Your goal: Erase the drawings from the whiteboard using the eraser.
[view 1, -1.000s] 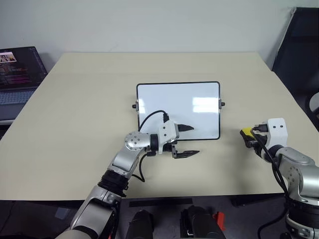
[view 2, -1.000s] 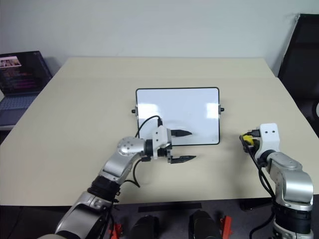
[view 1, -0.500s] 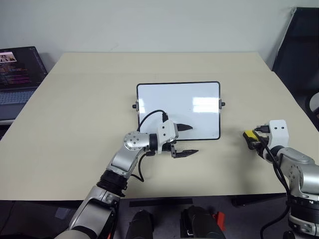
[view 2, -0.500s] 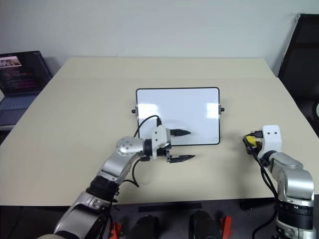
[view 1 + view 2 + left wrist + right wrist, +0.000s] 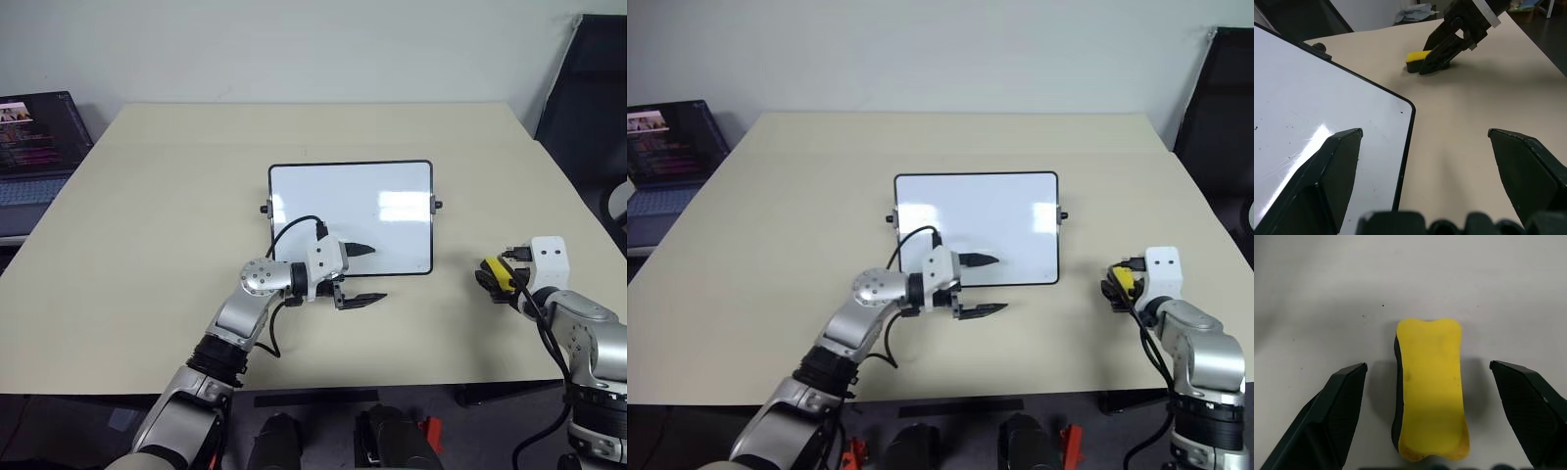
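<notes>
My R gripper (image 5: 1425,396) has its 2 fingers spread wide, one on each side of the eraser (image 5: 1431,387), neither touching it. The eraser lies flat on the table (image 5: 147,215) near the table's right edge, toward the front, well apart from the whiteboard (image 5: 351,211). It's a yellow oblong w/ a slightly pinched waist, rounded ends and a dark underside showing along 1 long edge; a few faint smudges on the yellow top.

My L gripper (image 5: 364,274) is also spread wide, pointing across toward the right. 1 finger (image 5: 361,250) sits over the board's front edge, near its front right corner; the other (image 5: 364,298) is over bare table just in front of the board. Can't tell if the upper finger touches the surface. In the L wrist view that rounded black-framed corner runs between the 2 fingers, and the R gripper and eraser show farther off.

The whiteboard stands tilted back around the table's centre, long sides parallel to the front edge, w/ a small black knob at each short side. Its surface looks glossy white w/ glare patches; I see only a few tiny dark specks up close and can't make out any drawings.

No containers here. A laptop (image 5: 34,137) w/ a lit screen sits off the table's left edge.
</notes>
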`<move>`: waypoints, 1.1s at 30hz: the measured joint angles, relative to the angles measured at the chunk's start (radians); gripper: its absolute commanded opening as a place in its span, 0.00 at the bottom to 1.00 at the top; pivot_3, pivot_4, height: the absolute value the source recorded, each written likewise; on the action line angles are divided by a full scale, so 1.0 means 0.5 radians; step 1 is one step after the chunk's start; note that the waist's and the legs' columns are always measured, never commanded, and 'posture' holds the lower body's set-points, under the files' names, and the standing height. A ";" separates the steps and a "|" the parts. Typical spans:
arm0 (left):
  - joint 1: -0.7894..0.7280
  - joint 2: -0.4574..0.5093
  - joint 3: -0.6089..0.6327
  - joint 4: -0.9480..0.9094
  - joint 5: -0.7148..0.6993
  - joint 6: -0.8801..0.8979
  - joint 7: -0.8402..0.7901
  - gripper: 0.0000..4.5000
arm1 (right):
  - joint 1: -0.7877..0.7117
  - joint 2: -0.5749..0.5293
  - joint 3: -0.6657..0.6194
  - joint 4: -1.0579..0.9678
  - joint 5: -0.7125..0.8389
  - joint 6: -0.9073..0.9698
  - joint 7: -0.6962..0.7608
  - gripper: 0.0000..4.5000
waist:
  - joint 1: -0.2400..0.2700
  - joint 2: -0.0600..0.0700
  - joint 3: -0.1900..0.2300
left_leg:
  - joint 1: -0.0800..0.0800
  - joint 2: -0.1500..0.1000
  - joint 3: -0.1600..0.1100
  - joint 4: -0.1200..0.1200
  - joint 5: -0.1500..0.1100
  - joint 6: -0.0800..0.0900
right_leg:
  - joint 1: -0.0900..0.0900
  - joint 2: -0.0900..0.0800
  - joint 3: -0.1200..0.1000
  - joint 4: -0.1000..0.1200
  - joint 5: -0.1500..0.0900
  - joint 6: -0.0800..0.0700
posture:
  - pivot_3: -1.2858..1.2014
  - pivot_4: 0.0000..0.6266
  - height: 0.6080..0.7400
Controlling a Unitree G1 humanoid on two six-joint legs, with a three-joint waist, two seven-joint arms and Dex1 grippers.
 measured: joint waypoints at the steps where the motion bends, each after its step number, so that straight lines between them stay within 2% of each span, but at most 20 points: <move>1: 0.017 0.008 0.000 -0.015 0.006 -0.001 0.023 1.00 | 0.007 0.001 -0.004 -0.010 0.015 -0.004 0.001 0.99 | 0.000 0.000 0.000 | 0.000 0.000 0.000 0.000 0.000 0.000 | 0.000 0.000 0.000 0.000 0.000 0.000 | 0.52 0.24 1.00; 5: 0.119 0.030 0.025 -0.053 0.056 0.012 0.147 1.00 | 0.095 0.050 -0.062 -0.113 0.062 -0.033 -0.010 0.99 | 0.001 0.000 0.000 | -0.001 0.000 -0.001 0.000 0.000 0.000 | 0.000 0.000 0.001 0.000 0.000 0.000 | 0.52 0.24 1.00; 10: 0.324 0.041 0.072 -0.270 0.069 0.113 0.325 1.00 | 0.207 0.111 -0.197 -0.348 0.136 -0.053 -0.075 0.99 | 0.001 0.000 0.000 | 0.000 0.001 -0.002 0.000 0.000 0.000 | 0.001 0.000 0.002 0.000 0.000 0.000 | 0.52 0.24 1.00; 16: 0.690 -0.085 0.286 -0.609 0.113 0.325 0.829 1.00 | 0.451 0.339 -0.398 -0.709 0.217 -0.130 -0.190 0.99 | 0.002 0.002 -0.001 | 0.000 0.004 -0.004 -0.001 0.000 0.000 | 0.001 0.000 0.003 0.000 -0.001 -0.002 | 0.52 0.24 1.00; 21: 0.909 -0.265 0.436 -0.780 0.226 0.408 1.298 1.00 | 0.854 0.489 -0.362 -0.873 0.166 -0.558 -0.187 0.99 | 0.005 0.001 -0.001 | 0.002 0.004 -0.004 0.002 0.000 -0.001 | 0.003 -0.002 0.002 0.000 -0.001 -0.001 | 0.52 0.24 1.00; 25: 0.995 -0.351 0.524 -0.863 0.303 0.314 1.563 1.00 | 1.051 0.678 -0.321 -0.868 0.140 -0.934 -0.212 0.99 | 0.001 0.003 -0.003 | 0.006 0.004 -0.002 0.001 0.000 -0.001 | 0.005 -0.003 0.004 0.000 -0.002 -0.002 | 0.52 0.24 1.00; 29: 1.148 -0.400 0.637 -0.852 0.323 0.245 1.744 1.00 | 1.245 0.829 -0.262 -0.836 0.139 -1.237 -0.204 0.99 | 0.002 0.004 -0.003 | 0.006 0.006 -0.003 -0.002 0.000 -0.001 | 0.004 -0.004 0.002 0.000 -0.004 -0.006 | 0.52 0.24 1.00; 33: 1.214 -0.425 0.668 -0.840 0.341 0.233 1.826 1.00 | 1.284 0.857 -0.207 -0.786 0.142 -1.413 -0.193 0.99 | 0.004 0.004 -0.003 | 0.004 0.005 -0.003 0.000 0.000 -0.001 | 0.003 -0.009 0.001 0.000 -0.008 -0.013 | 0.52 0.24 1.00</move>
